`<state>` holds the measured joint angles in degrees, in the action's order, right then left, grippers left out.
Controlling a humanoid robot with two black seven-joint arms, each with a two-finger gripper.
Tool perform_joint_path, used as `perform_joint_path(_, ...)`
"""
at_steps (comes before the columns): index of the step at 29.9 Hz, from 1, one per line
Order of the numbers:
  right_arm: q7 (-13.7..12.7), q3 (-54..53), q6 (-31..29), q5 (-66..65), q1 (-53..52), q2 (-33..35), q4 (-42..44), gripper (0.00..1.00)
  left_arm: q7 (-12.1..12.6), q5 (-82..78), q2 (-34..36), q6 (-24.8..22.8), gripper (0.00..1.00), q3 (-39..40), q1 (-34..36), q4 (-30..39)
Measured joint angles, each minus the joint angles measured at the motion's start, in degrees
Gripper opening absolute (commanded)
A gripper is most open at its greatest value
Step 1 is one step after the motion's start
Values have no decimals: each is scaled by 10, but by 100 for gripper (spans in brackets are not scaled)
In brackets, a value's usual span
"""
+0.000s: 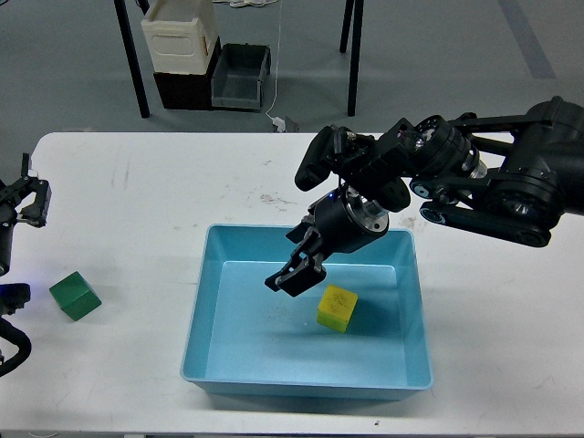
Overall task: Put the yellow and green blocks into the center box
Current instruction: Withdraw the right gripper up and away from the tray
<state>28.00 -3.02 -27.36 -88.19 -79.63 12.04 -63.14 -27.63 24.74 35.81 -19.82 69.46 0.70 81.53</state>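
Grey floor lies behind the white worktop (164, 210), and on it stand a cream-white crate (180, 36) on a dark box, and just beside them a dark grey bin (241, 77). Two black table legs show at the back.

I see one light blue tray (212, 301), the center box, sitting near the front edge of the worktop, a little right of the middle. Its floor is mostly free. One yellow block (336, 307) rests on this floor, right of the center, apart from all four walls.

One green block (75, 296) lies on the worktop left of the tray, well apart from it and near the left edge. Much bare surface is between them.

My right arm comes in from the right and bends down over the tray. Its gripper (294, 275) hangs above the tray floor, just left of the yellow block, with the jaws holding nothing; how far they are apart I cannot tell. My left gripper (26, 203) sits at the left edge, above the green block in the view, and its opening I also cannot tell.
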Motion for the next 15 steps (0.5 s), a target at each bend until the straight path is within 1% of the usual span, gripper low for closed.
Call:
perform_joint_path(2,0,-63,20,7,34,0,3,96,0,-9,27,0,100,0,4,-5)
perform_joint_path(6,0,-193,95,14,119,-22,7,96,-3,-65,73,1,100,8,15,-10)
perform_joint_path(9,0,-267,124,17,166,-53,6,96,-3,-131,91,2,100,18,26,-17)
perform_joint_path(13,-2,-346,158,29,220,-73,-8,95,-4,-221,103,4,100,32,41,-32)
perform_joint_path(14,-11,-365,172,36,235,-80,-16,95,-4,-252,107,6,100,33,48,-38)
perform_joint_path(15,-27,-384,188,43,251,-87,-25,95,-4,-289,110,12,100,34,55,-45)
